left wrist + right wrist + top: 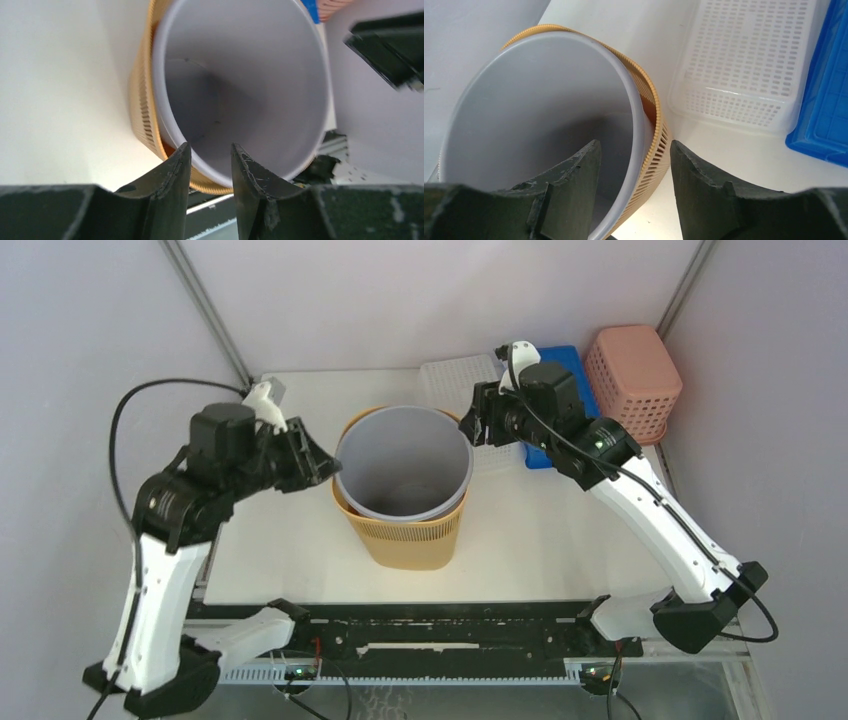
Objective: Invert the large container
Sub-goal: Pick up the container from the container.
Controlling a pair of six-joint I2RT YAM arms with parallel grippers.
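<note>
Two arms, bases at the near table edge: left arm (pixel 160 570), right arm (pixel 660 510). One white table (pixel 560 540). Mid-table stands the task's thing, upright, mouth up: one grey bin (pixel 405 455) nested inside one tan basket (pixel 415 540), the bin's rim standing a little above the basket's rim and tilted in it; which of the two is the large container I cannot tell. Left gripper (pixel 322 465) is at the left side of the rims. In the left wrist view its two fingers (pixel 175 170) stand a narrow gap apart, tips over the near rim, the rim crossing the gap sideways rather than running between the pads; no pinch shows. Right gripper (pixel 470 425) is at the right side of the rims. In the right wrist view its jaws are spread and straddle both walls: the left finger (pixel 584 170) is inside the bin with a gap to the grey wall, the right finger (pixel 694 175) is outside, just beside the basket's slats; not clamped. One black cable (pixel 150 390) loops up from the left arm. Behind the bin, far side: one white tray (pixel 455 380), perforated, flat on the table; just right of it one blue tray (pixel 575 356), partly hidden under the right gripper; then one pink basket (pixel 632 380) in the far right corner, bottom up. Count: five containers, two grippers.
</note>
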